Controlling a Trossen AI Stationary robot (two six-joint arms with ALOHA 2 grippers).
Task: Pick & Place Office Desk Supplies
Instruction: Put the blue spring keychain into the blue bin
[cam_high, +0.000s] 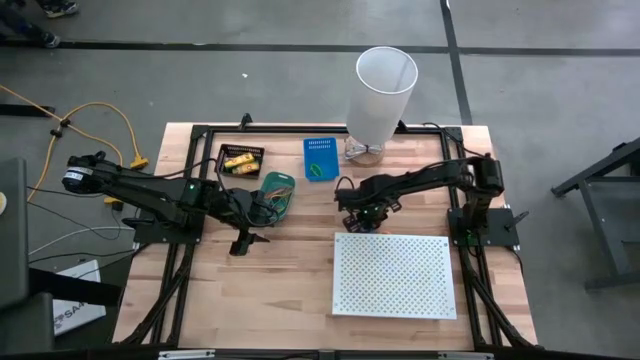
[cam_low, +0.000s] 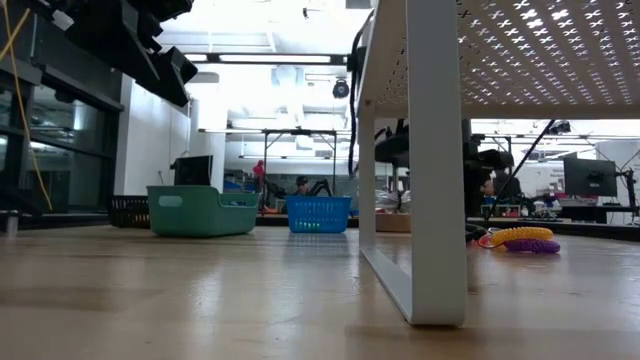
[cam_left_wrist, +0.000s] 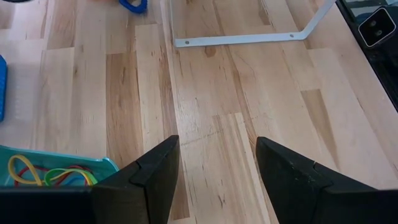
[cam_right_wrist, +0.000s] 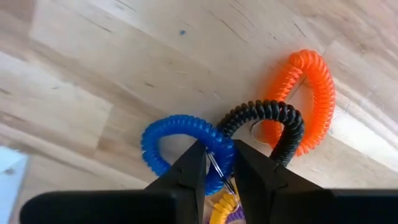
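Here, mid-task: the right gripper (cam_right_wrist: 217, 163), at frame centre, reaches for a blue coil loop (cam_right_wrist: 180, 146) beside orange (cam_right_wrist: 308, 93) and black (cam_right_wrist: 273, 124) loops still on the table; the left gripper (cam_left_wrist: 217, 165) hovers spread and empty, bands (cam_left_wrist: 50, 174) already in the teal tray (cam_left_wrist: 106, 165).

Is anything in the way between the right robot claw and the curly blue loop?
Nothing visible is. The right gripper is already down at the blue coil loop, its fingers close together at the loop's rim. A black coil and an orange coil lie just beyond it.
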